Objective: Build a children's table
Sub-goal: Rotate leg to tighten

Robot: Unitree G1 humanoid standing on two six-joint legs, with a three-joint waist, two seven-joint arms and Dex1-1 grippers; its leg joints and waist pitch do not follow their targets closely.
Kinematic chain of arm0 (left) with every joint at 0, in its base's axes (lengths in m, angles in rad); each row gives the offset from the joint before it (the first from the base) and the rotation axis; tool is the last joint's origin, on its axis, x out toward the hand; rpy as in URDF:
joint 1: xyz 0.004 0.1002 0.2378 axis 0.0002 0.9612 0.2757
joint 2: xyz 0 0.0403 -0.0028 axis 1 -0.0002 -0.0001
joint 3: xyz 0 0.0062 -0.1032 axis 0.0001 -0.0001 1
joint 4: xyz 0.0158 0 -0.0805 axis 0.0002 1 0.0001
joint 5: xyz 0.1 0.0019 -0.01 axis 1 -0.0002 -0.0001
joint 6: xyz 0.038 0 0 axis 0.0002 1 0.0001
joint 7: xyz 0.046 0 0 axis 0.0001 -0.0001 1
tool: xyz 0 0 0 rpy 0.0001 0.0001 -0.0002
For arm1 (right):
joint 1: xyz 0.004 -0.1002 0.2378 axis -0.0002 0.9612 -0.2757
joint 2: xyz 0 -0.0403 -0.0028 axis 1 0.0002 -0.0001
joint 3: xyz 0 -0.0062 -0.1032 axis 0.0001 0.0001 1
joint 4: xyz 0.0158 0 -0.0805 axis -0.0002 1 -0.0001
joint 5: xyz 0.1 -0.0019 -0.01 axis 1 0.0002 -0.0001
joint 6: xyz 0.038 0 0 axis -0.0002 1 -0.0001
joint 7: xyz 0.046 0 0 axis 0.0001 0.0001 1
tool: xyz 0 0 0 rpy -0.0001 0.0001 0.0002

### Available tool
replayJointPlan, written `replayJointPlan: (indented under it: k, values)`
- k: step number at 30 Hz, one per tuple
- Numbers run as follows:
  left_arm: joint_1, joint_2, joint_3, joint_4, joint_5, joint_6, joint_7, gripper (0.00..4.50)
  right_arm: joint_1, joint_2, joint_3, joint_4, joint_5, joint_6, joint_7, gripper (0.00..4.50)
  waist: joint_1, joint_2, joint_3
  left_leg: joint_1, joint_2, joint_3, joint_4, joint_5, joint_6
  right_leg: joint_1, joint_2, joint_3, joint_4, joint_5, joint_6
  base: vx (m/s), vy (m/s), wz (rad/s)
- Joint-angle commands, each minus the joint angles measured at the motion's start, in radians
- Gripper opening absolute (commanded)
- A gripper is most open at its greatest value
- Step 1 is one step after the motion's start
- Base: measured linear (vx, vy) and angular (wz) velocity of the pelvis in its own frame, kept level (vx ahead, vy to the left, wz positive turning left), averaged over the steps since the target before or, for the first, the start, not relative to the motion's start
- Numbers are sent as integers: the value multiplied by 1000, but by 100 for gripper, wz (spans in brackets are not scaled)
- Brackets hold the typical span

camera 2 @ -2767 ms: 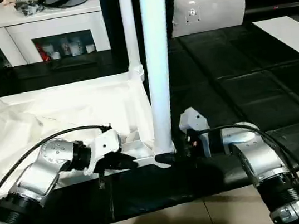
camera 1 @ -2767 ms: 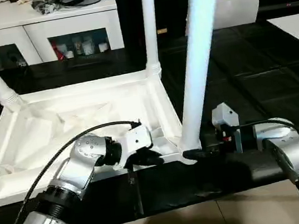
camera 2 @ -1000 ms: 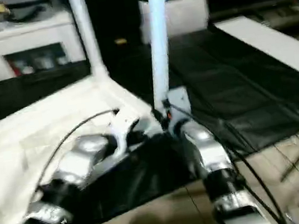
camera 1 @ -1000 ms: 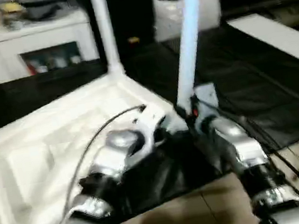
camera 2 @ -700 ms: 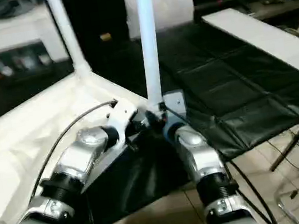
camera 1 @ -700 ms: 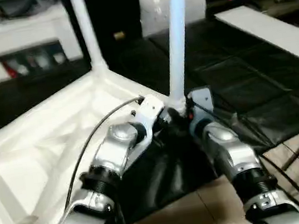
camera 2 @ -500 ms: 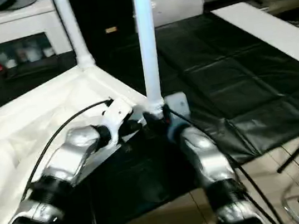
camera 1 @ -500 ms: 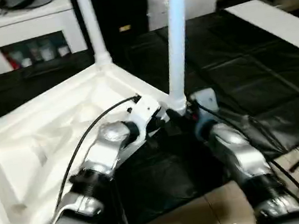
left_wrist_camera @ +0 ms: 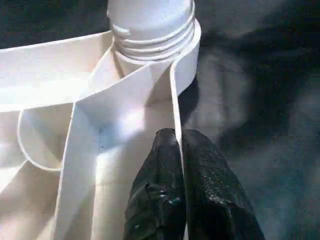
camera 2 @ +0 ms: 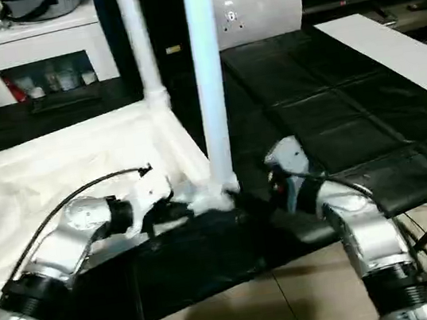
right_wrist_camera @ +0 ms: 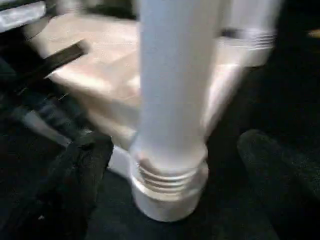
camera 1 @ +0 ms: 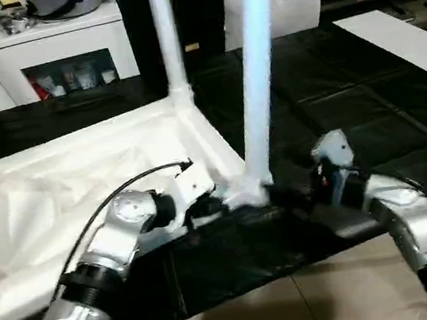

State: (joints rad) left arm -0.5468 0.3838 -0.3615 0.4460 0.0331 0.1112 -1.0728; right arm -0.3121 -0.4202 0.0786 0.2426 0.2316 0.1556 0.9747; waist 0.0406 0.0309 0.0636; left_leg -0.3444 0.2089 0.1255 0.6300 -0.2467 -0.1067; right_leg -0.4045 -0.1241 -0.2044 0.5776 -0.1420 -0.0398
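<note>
I have the children's table upside down on the black mat, my left gripper pinching its rim wall by the near corner leg. My right gripper, jaws spread, flanks that leg's threaded base. The threads look only partly seated, I think; a nudge could tip the leg. Behind the table stand white cabinets.

White children's table lies upside down, legs standing upright.

White table, white legs, black mat.
</note>
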Motion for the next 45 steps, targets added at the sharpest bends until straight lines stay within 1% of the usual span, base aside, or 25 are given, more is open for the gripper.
replayJointPlan:
  k: [1, 3, 5, 6, 7, 8, 9, 10, 11, 12, 13, 14, 15, 16, 19, 22, 25, 27, 28, 29, 30, 33, 34, 38, 45]
  values:
    - [6, 20, -51, -21, 20, -30, -75, 0, -17, -17, 12, -14, 9, 14, 56, 446, -2, -11, -68, -3, 16, 13, -82, -207, 72, 59, -42, 56, -106, -532, -8, 0, 0, 0]
    - [4, 37, -63, -24, 21, -51, -107, 0, -35, -34, 27, 13, 0, -5, 98, 446, -2, -10, -72, -11, 21, 8, -88, -200, 67, 64, -44, 63, -93, -474, -41, 0, 0, 0]
    - [4, 44, -67, -25, 18, -63, -123, 0, -42, -41, 33, 23, 2, -13, 120, 446, -1, -10, -74, -13, 22, 8, -88, -181, 69, 65, -46, 66, -87, -445, -54, 0, 0, 0]
    - [6, 59, -74, -35, 7, -77, -159, 0, -53, -59, 51, 40, 7, -26, 171, 446, 4, -16, -82, -14, 25, 9, -86, -133, 79, 67, -47, 74, -73, -376, -85, 0, 0, 0]
    - [6, 59, -74, -35, 7, -77, -159, 0, -53, -59, 51, 40, 7, -26, 171, 446, 4, -16, -82, -14, 25, 9, -86, -133, 79, 67, -47, 74, -73, -376, -85, 0, 0, 0]
    - [5, 66, -78, -41, 2, -85, -179, 0, -60, -65, 61, 47, 6, -33, 196, 430, 5, -12, -83, -14, 28, 11, -84, -92, 89, 65, -46, 79, -64, -320, -113, 0, 0, 0]
    - [6, 72, -81, -46, 0, -92, -195, 0, -64, -68, 67, 51, 3, -40, 215, 430, 8, -20, -86, -19, 29, 12, -82, -55, 98, 69, -45, 82, -54, -260, -138, 0, 0, 0]
    - [6, 72, -81, -46, 0, -92, -195, 0, -64, -68, 67, 51, 3, -40, 215, 420, 15, -20, -89, -19, 28, 13, -81, -21, 108, 71, -46, 84, -44, -216, -155, 0, 0, 0]
    - [7, 77, -87, -53, -2, -100, -214, 0, -72, -70, 75, 55, 4, -40, 238, 409, 16, -23, -89, -19, 28, 15, -80, -8, 114, 70, -46, 85, -43, -205, -159, 0, 0, 0]
    - [9, 86, -93, -61, -6, -121, -249, 0, -87, -74, 87, 64, 13, -37, 279, 409, 20, -21, -89, -20, 26, 15, -79, 12, 121, 72, -46, 85, -40, -195, -165, 0, 0, 0]
    - [9, 86, -93, -61, -6, -121, -249, 0, -87, -74, 87, 64, 13, -37, 279, 397, 21, -23, -90, -21, 25, 16, -78, 21, 128, 74, -46, 84, -38, -194, -168, 0, 0, 0]
    - [10, 88, -94, -64, -6, -126, -257, 0, -93, -74, 92, 69, 16, -35, 296, 385, 21, -25, -90, -20, 27, 17, -78, 25, 129, 73, -46, 84, -38, -196, -167, 0, 0, 0]
    - [11, 89, -95, -66, -6, -130, -261, 0, -98, -74, 95, 75, 17, -40, 307, 375, 25, -23, -88, -18, 28, 18, -78, 17, 128, 71, -47, 85, -41, -214, -166, 0, 0, 0]
    - [12, 91, -98, -69, -5, -133, -264, 0, -102, -73, 98, 79, 22, -38, 320, 369, 27, -25, -87, -17, 29, 19, -79, 11, 122, 70, -47, 85, -43, -230, -161, 0, 0, 0]
    - [15, 95, -103, -79, -7, -133, -271, 0, -106, -74, 106, 81, 32, -33, 350, 340, 34, -24, -87, -14, 32, 19, -83, -10, 105, 69, -47, 86, -45, -251, -150, 0, 0, 0]
    - [17, 99, -107, -84, -7, -139, -282, 0, -108, -80, 118, 78, 41, -21, 391, 324, 39, -28, -87, -14, 32, 21, -85, -31, 93, 70, -47, 88, -46, -266, -142, 0, 0, 0]
    - [20, 99, -107, -89, -6, -139, -292, 0, -110, -86, 127, 82, 39, -10, 415, 294, 41, -33, -85, -15, 30, 23, -87, -43, 83, 71, -46, 89, -48, -288, -131, 0, 0, 0]
    - [20, 99, -107, -89, -5, -139, -291, 0, -110, -88, 130, 84, 37, -6, 424, 287, 41, -36, -84, -14, 29, 25, -88, -63, 76, 72, -45, 91, -51, -315, -121, 0, 0, 0]
    - [19, 99, -108, -88, -3, -140, -289, 0, -110, -90, 132, 86, 35, -6, 430, 267, 40, -38, -82, -12, 26, 28, -90, -82, 70, 70, -44, 94, -55, -345, -112, 0, 0, 0]
    - [19, 99, -108, -88, -3, -140, -289, 0, -110, -90, 132, 86, 35, -6, 430, 267, 40, -38, -81, -12, 25, 28, -91, -89, 68, 71, -45, 95, -56, -360, -107, 0, 0, 0]
    - [18, 100, -110, -86, -3, -140, -287, 0, -110, -91, 133, 91, 27, -20, 430, 255, 41, -37, -82, -7, 25, 29, -90, -94, 65, 68, -44, 97, -59, -372, -104, 0, 0, 0]
    - [17, 99, -110, -86, -3, -136, -286, 0, -114, -86, 131, 109, 21, -42, 422, 239, 42, -39, -83, -4, 25, 31, -90, -85, 68, 65, -42, 100, -57, -352, -116, 0, 0, 0]
    - [17, 99, -110, -86, -3, -136, -286, 0, -114, -86, 131, 109, 21, -42, 422, 217, 42, -39, -84, -5, 25, 31, -90, -83, 69, 66, -42, 100, -56, -350, -117, 0, 0, 0]
    - [20, 99, -108, -89, -4, -131, -289, 0, -114, -85, 130, 107, 29, -26, 431, 196, 42, -39, -84, -5, 26, 31, -90, -78, 73, 66, -41, 100, -53, -337, -126, 0, 0, 0]
    - [19, 100, -104, -78, -7, -126, -288, 0, -105, -82, 135, 102, 36, -16, 441, 191, 42, -38, -84, -5, 26, 31, -90, -76, 74, 66, -41, 101, -53, -331, -130, 0, 0, 0]
